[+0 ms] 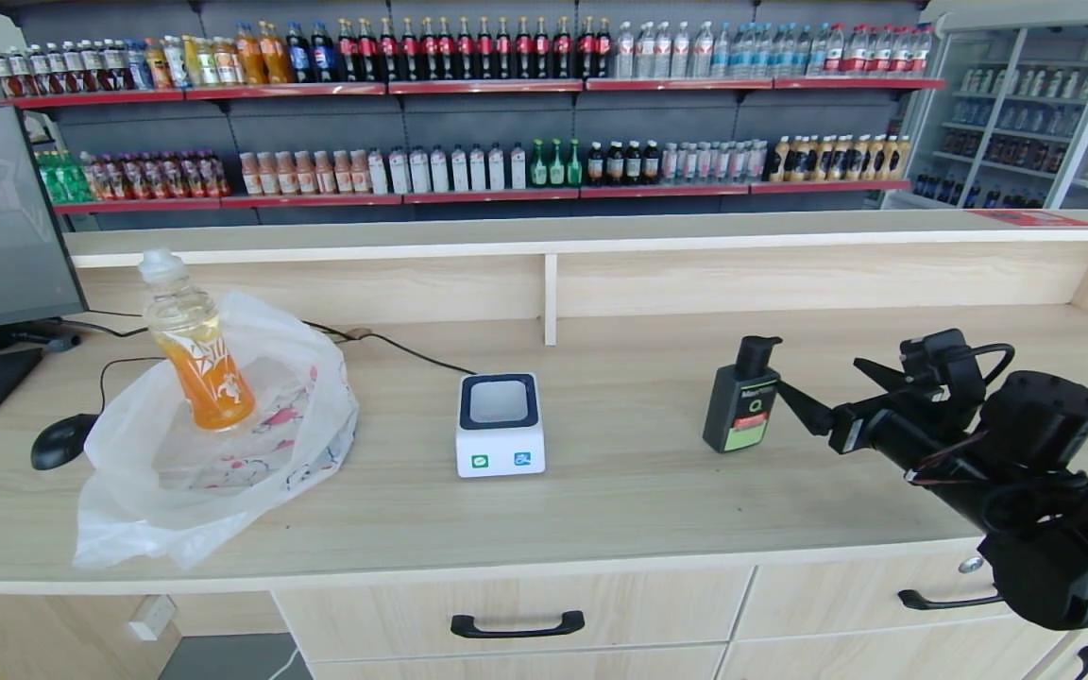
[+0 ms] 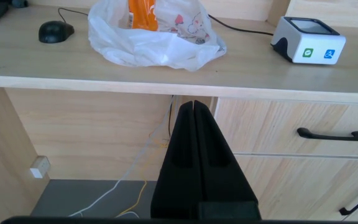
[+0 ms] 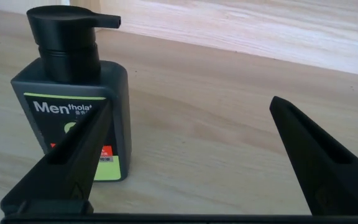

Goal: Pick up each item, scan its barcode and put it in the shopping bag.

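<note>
Status: found right gripper (image 1: 816, 376) spread wide beside pump bottle (image 1: 741, 401), left gripper (image 2: 193, 104) pressed together below counter (image 1: 638, 472) edge, orange bottle (image 1: 195, 349) in shopping bag (image 1: 185, 472).

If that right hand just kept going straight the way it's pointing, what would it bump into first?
Probably the black pump bottle: the open right hand points at it, one finger lined up with the bottle's body, so that finger would likely touch first. Depth is unclear.
</note>
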Motion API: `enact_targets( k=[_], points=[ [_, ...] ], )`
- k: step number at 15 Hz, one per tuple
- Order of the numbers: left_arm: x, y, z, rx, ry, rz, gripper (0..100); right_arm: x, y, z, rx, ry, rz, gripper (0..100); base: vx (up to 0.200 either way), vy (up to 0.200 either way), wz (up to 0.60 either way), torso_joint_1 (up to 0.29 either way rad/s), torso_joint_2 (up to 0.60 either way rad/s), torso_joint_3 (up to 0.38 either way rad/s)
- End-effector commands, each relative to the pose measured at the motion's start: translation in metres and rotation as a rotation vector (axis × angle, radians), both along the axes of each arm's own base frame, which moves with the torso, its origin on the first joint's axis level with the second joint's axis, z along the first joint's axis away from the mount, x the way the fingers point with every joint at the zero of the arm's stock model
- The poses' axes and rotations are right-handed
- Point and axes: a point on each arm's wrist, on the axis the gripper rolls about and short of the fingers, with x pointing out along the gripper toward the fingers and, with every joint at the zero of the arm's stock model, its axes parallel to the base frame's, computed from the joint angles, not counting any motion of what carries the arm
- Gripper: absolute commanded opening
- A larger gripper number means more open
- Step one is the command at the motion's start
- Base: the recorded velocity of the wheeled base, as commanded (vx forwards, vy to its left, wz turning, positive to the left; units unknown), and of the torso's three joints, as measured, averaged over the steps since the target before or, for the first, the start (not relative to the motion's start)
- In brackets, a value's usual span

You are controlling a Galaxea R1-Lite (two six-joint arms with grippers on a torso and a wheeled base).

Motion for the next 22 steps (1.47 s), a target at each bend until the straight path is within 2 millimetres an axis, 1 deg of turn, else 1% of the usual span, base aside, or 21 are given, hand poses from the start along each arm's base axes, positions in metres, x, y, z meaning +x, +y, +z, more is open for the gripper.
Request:
enact_targets(
  k=[1,3,15,22],
  points=[
    [0.000,0.000,0.000,0.000,-0.001,0.000,0,0.004,-0.003,-0.003,0.000,0.000,-0.009,100,0.000,0.000,0.00,0.000,0.00,0.000],
    [0.000,0.000,0.000,0.000,-0.001,0.000,0,0.005,-0.004,-0.003,0.000,0.000,-0.011,100,0.000,0.000,0.00,0.000,0.00,0.000],
    [0.000,0.000,0.000,0.000,-0.001,0.000,0,0.029,-0.002,-0.009,0.001,-0.029,-0.008,100,0.000,0.000,0.00,0.000,0.00,0.000],
    [0.000,0.000,0.000,0.000,0.001,0.000,0,0.039,0.008,-0.014,0.001,-0.038,0.020,100,0.000,0.000,0.00,0.000,0.00,0.000]
  ],
)
